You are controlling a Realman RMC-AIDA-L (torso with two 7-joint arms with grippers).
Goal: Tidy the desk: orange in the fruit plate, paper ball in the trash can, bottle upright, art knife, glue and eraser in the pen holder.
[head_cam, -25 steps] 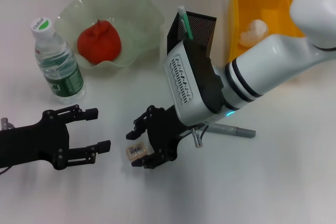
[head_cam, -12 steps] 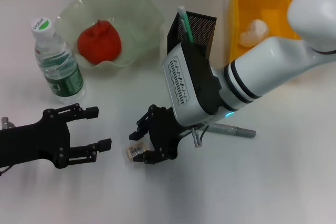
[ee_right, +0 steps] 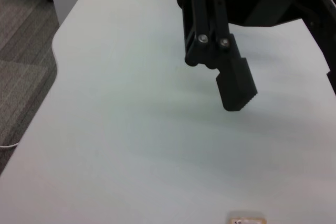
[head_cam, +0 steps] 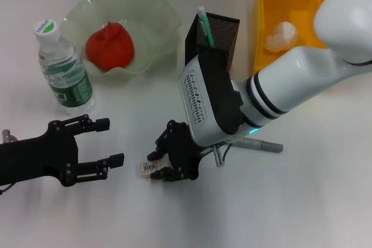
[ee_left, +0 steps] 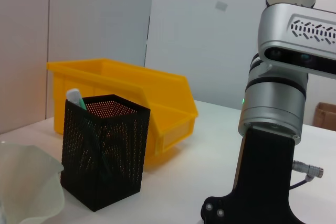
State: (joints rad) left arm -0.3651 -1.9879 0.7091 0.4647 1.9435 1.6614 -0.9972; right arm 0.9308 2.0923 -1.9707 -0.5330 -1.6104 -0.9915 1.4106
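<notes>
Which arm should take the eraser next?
Right. Its pincer is already down around the eraser on the desk. The left pincer sits open and apart from it.

Orange [head_cam: 110,45] sits in the plate [head_cam: 156,15]; bottle [head_cam: 61,68] stands upright; eraser [head_cam: 149,169] lies on the desk [head_cam: 279,201].

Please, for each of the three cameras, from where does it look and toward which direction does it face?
Head view: on the robot's head, looking forward and down at the desk; both arms show, the right gripper around the eraser.
Left wrist view: low over the desk, facing the pen holder, the trash can and the right arm.
Right wrist view: on the right wrist, looking down at the desk; one finger shows.
Shared: the eraser shows in head and right wrist views.
</notes>
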